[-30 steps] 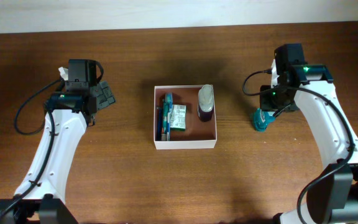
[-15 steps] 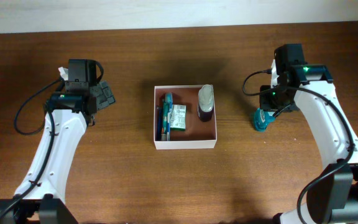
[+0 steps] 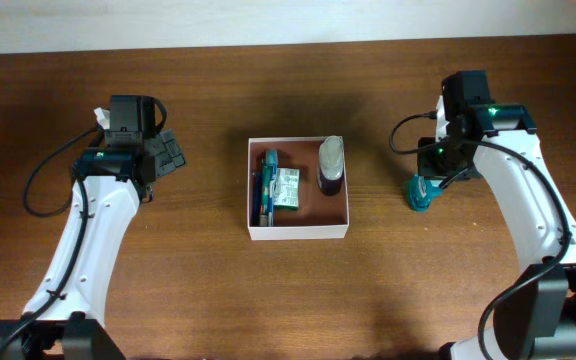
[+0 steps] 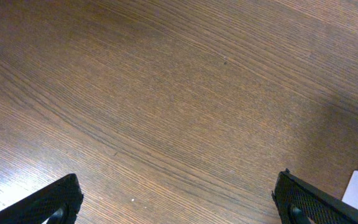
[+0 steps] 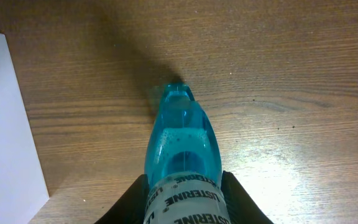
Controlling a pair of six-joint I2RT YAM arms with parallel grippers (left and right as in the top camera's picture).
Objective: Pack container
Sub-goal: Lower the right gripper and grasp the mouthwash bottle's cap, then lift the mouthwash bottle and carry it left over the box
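**Right gripper (image 5: 182, 208) clamped on a blue bottle (image 5: 182, 143).**
Its jaws pinch the cap, to the right of the container (image 3: 298, 232), which sits mid-way across the table (image 3: 208, 290) holding several small items. The left gripper (image 4: 180, 202) hangs spread wide, well left of it.

The container (image 3: 298, 233) is a square, shallow box with thin white walls and a reddish-brown floor, sitting flat and open-topped in the middle of the wooden table (image 3: 208, 300). In its left half a blue tube (image 3: 267, 190) lies lengthwise with a green-and-white packet (image 3: 287, 188) just beside it. A dark bottle (image 3: 331, 172) with a grey top lies in the far right corner, its top reaching over the far wall
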